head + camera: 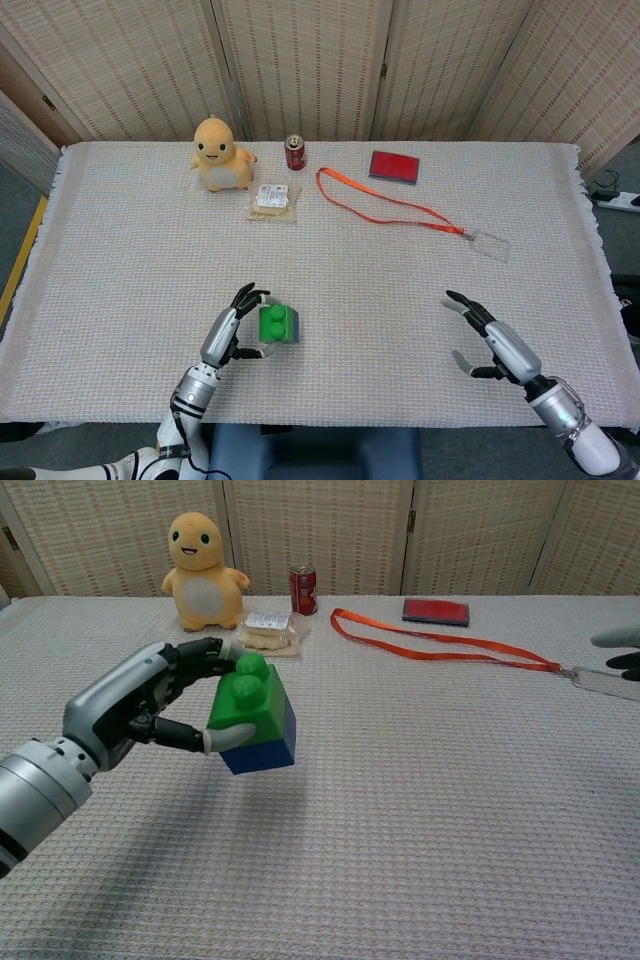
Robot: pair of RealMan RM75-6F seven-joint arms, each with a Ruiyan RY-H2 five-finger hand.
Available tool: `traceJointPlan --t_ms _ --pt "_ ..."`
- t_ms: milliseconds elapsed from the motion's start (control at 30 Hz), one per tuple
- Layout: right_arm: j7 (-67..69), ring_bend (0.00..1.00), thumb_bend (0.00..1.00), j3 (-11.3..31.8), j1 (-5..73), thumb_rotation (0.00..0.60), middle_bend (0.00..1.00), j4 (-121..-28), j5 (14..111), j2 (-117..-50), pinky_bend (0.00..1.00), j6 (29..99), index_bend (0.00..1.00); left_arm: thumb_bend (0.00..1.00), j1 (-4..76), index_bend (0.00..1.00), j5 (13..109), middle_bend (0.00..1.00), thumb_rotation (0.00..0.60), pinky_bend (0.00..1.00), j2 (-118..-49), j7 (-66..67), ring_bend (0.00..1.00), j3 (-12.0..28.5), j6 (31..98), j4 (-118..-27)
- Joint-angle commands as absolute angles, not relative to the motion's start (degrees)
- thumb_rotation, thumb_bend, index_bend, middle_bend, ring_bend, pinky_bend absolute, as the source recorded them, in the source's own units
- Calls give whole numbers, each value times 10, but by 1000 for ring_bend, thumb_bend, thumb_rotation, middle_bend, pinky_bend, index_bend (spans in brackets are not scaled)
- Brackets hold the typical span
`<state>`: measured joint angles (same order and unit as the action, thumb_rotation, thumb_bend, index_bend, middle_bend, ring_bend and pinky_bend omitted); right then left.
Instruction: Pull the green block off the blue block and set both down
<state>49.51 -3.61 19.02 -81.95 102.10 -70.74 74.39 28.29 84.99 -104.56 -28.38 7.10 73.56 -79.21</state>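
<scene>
In the chest view the right hand point(622, 650) is cut off by the edge, only fingertips showing. From above, the green block point(274, 322) hides most of the blue block point(291, 326).

The plush toy point(221, 152) sat left of the can point(295, 152); the snack packet point(272, 199) lay before them, the lanyard point(390, 210) right.

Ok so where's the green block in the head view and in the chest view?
Head view: green block lower left of centre, held by the left hand.
Chest view: green block left of centre, raised in the same hand.
Shared landmark: yellow plush toy on the table's far left.
</scene>
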Motion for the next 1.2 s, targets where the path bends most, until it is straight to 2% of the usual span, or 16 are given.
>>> traceJointPlan --t_ms 33,233,533,733,833,900,1200 --pt "587 0 521 -32 227 600 0 -793 1026 -769 0 741 0 392 278 480 835 720 600 0 -1031 -263 213 83 737 -834" --pt "693 0 520 -41 249 600 7 -775 1018 -810 0 730 0 392 279 480 806 720 600 0 -1011 -248 213 99 717 -890" --pt "760 0 521 -39 265 600 19 -692 1006 -910 0 737 0 393 276 480 787 720 600 0 -997 -221 213 107 711 -937" --pt "793 0 521 -30 282 600 30 -660 987 -941 0 723 7 392 276 480 780 720 600 0 -999 -209 214 112 709 -950" --pt "822 0 522 -25 297 600 37 -661 978 -949 0 708 25 393 277 480 781 720 600 0 -1002 -206 213 111 708 -955" --pt "833 0 521 -6 319 600 37 -681 969 -946 0 690 27 393 278 480 783 720 600 0 -1005 -205 213 110 706 -957" --pt "800 0 521 2 350 600 38 -725 951 -957 0 651 28 393 280 480 786 720 600 0 -1009 -202 214 112 704 -957"
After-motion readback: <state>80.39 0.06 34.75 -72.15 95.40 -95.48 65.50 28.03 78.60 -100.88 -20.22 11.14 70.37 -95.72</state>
